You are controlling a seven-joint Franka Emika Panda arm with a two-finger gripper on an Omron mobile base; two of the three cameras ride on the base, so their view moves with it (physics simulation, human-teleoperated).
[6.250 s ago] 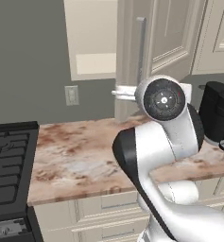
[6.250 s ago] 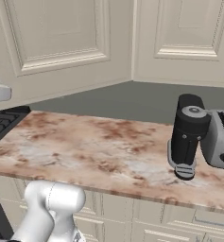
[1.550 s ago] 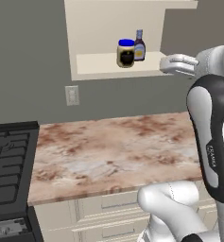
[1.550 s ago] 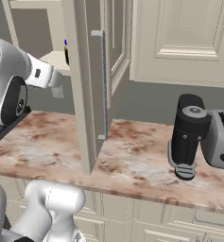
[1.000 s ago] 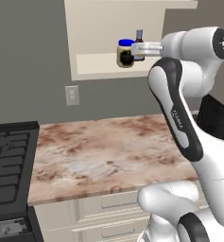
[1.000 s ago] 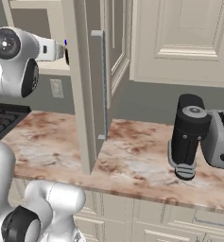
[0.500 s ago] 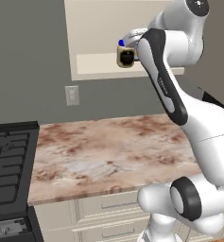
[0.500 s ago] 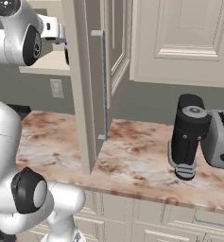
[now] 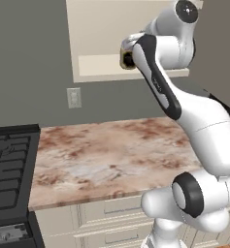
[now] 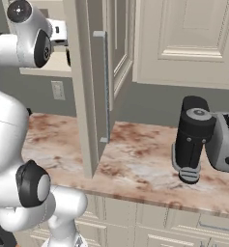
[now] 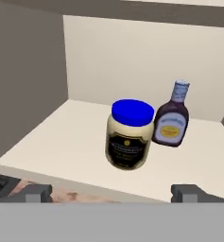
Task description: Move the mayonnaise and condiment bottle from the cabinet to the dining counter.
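The mayonnaise (image 11: 127,139), a cream jar with a blue lid, stands upright on the cabinet's pale shelf (image 11: 61,142). The dark condiment bottle (image 11: 171,123) stands just behind it to its right, close against the jar. My gripper (image 11: 112,193) is open and empty, held in front of the shelf's edge and level with the jar, its fingertips (image 11: 38,191) wide apart. In the left base view my hand and forearm cover the lid and right edge of the jar (image 9: 126,60) in the open cabinet (image 9: 99,65). The dining counter is out of view.
The open cabinet door (image 10: 84,96) with its bar handle (image 10: 105,82) juts out to the right of my hand. Below lies a marbled counter (image 9: 106,155) with a stove (image 9: 9,164) at its left, a dark appliance (image 10: 191,140) and a toaster (image 10: 224,142) at its right.
The arm has swung up and left toward the cabinet opening, and it now covers the bottle and part of the jar in the left base view. The gripper has stayed open.
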